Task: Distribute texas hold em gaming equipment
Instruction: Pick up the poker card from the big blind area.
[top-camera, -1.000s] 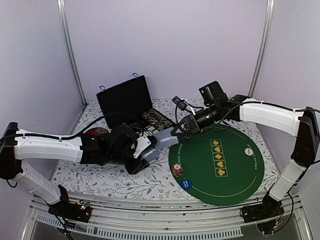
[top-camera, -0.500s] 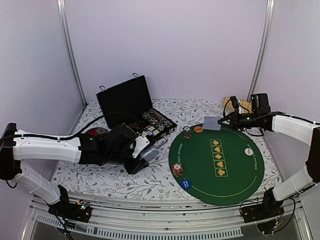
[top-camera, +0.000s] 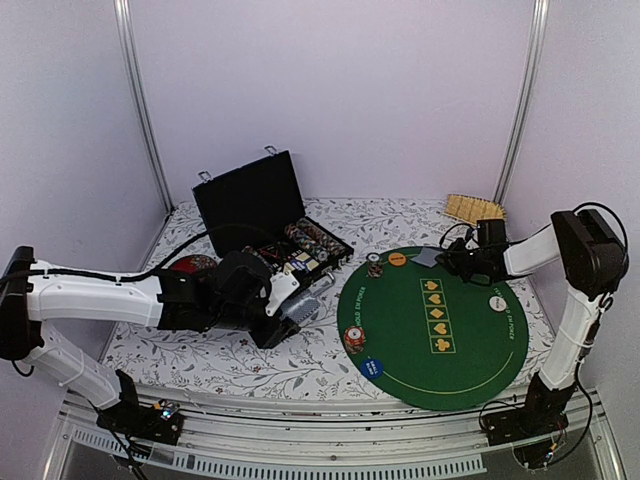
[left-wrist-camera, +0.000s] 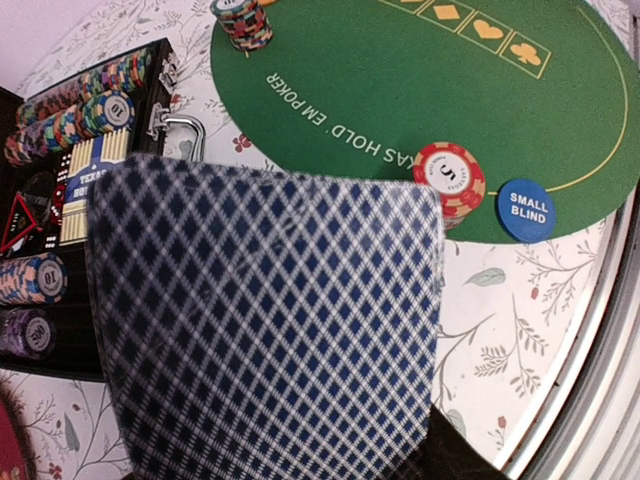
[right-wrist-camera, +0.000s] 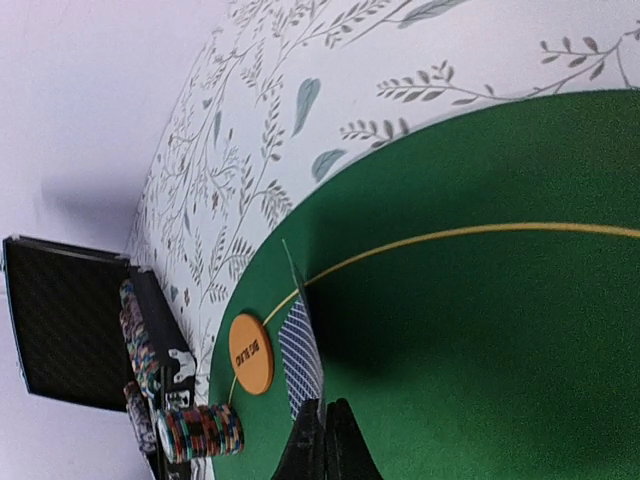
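Note:
My left gripper (top-camera: 292, 304) holds a deck of playing cards (top-camera: 306, 308) just left of the green mat (top-camera: 470, 350). In the left wrist view the deck's blue-diamond back (left-wrist-camera: 270, 320) covers the lower middle of the frame and hides most of the fingers. My right gripper (top-camera: 452, 259) is shut on a single card (top-camera: 426, 257), low over the mat's far edge. That card (right-wrist-camera: 300, 365) shows nearly edge-on beside the orange button (right-wrist-camera: 250, 353) and a striped chip stack (right-wrist-camera: 200, 430). A red chip stack (top-camera: 354, 340), a blue button (top-camera: 372, 366) and a white button (top-camera: 497, 302) lie on the mat.
The open black case (top-camera: 262, 215) with rows of chips stands at the back left. A dark-red dish (top-camera: 190, 265) sits behind my left arm. A bamboo mat (top-camera: 473, 208) lies at the back right, and metal posts rise at both rear corners.
My right arm swung from the deck across to the mat's far right edge, carrying one card, and came down low. The left arm and deck stayed put.

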